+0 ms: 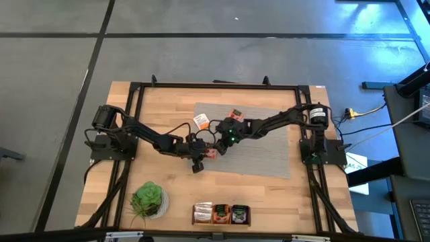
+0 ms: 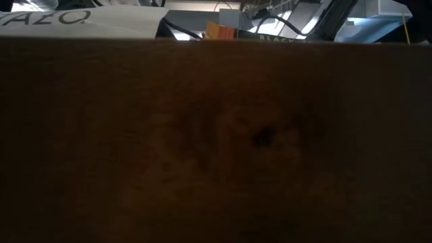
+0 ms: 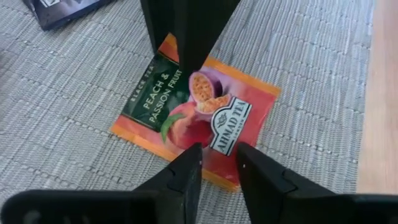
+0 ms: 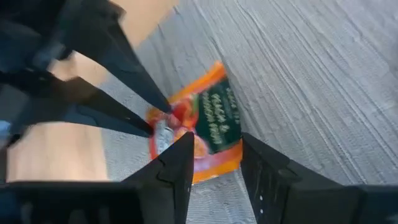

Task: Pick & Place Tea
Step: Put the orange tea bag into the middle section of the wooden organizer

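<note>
The orange sachet (image 3: 198,124) lies flat on the grey mat (image 3: 311,56). The left tool (image 3: 217,165) and right tool (image 4: 214,155) meet over it, both parted and grasping nothing.

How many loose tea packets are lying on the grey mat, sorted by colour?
Orange sachets: 2
White-and-orange sachet: 1
Dark sachet, seen only in the left wrist view: 1
Total: 4

Orange tea sachet (image 3: 199,118) reads "BLACK TEA", "PEACH & PASSION FRUIT", "AHMAD TEA". White sheet (image 2: 81,20) in low view shows "AZO:". Dark box (image 2: 277,37) beside it reads "BLACK".
</note>
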